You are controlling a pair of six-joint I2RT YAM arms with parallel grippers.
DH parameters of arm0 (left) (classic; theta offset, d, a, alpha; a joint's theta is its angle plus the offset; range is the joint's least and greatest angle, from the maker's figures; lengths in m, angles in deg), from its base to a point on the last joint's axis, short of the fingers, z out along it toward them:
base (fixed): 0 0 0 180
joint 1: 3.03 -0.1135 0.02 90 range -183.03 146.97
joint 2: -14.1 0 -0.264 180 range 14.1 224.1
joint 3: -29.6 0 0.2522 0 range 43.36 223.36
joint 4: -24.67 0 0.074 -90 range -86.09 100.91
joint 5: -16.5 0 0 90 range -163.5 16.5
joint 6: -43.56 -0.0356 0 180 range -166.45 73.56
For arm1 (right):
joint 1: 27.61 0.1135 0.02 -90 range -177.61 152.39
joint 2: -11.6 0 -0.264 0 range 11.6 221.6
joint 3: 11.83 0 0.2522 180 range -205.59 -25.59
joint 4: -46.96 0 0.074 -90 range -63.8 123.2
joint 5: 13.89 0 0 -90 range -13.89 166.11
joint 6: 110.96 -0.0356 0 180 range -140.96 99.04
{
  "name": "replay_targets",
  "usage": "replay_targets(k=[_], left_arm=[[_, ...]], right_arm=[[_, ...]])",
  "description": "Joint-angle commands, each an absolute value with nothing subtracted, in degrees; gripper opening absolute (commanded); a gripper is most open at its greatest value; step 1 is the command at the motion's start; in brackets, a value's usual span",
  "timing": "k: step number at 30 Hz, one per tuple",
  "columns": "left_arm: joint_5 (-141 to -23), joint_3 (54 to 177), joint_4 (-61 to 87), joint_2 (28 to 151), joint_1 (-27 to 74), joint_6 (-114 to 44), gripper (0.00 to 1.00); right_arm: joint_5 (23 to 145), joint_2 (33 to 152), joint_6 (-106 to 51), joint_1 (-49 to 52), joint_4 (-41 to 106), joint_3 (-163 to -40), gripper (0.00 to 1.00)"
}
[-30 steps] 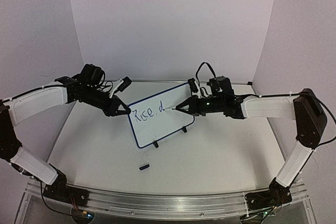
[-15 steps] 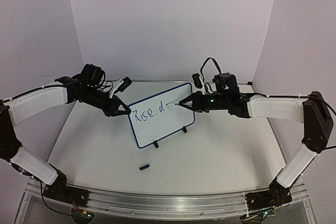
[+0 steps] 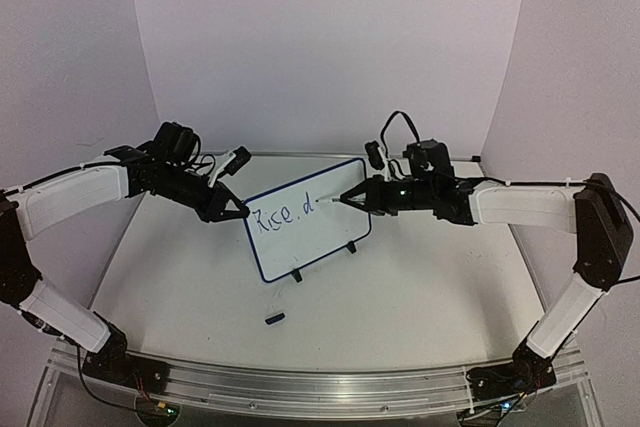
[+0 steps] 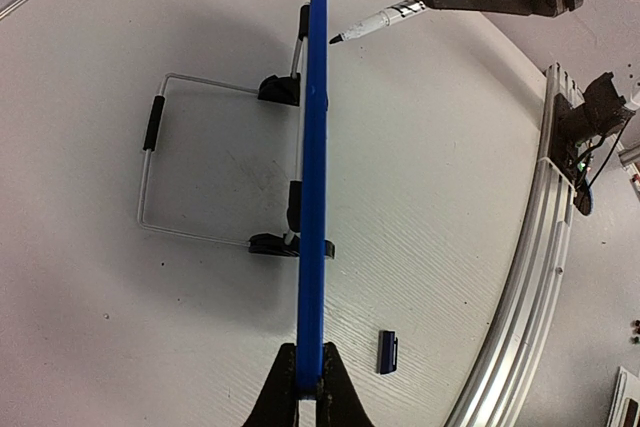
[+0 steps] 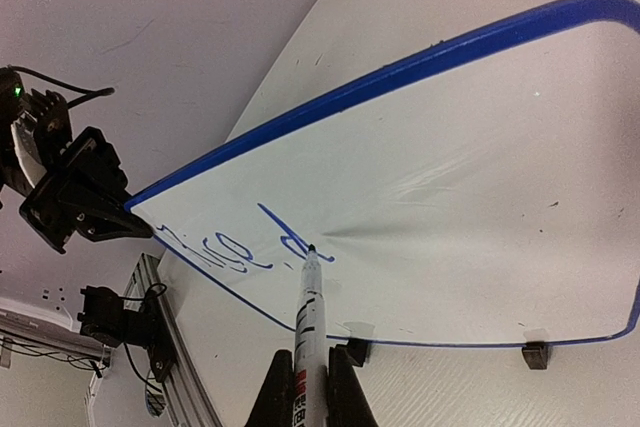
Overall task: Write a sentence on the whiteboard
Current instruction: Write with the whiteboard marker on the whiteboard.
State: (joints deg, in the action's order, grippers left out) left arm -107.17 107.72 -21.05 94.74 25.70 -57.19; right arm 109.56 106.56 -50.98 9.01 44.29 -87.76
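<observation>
Blue-framed whiteboard (image 3: 305, 232) upright on the surface (image 3: 420, 287), left edge pinched between left fingers (image 4: 281, 397); marker (image 5: 305, 312) pinched in right fingers (image 5: 271, 399), tip just off it. Only "Rice, d" of the sentence (image 3: 278, 216) written, most left

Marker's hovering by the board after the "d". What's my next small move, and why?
Probably ease the right gripper forward until the marker tip meets the whiteboard just past the "d". The left wrist view shows a gap between tip and board, the sentence stops at "Rice, d", and the left gripper clamps the board's edge.
</observation>
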Motion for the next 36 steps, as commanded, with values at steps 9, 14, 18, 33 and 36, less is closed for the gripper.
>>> replay_targets(k=[9, 14, 18, 33, 36], left_arm=[[-107.31, 108.32, -22.49, 95.18, 26.26, -57.63, 0.0], [-107.33, 108.4, -22.54, 95.22, 26.24, -57.69, 0.0], [-107.31, 108.39, -22.51, 95.23, 26.28, -57.62, 0.0], [-107.42, 108.45, -22.49, 95.4, 26.26, -57.68, 0.0], [-107.43, 108.4, -22.48, 95.4, 26.28, -57.65, 0.0]], right_arm=[[109.01, 109.23, -50.23, 8.58, 46.29, -91.83, 0.0], [109.85, 109.95, -50.07, 8.56, 46.21, -91.97, 0.0], [110.67, 110.78, -50.21, 8.52, 46.13, -91.07, 0.0], [107.17, 108.25, -50.14, 8.52, 45.43, -88.61, 0.0], [107.14, 108.04, -50.0, 8.52, 45.25, -89.4, 0.0]])
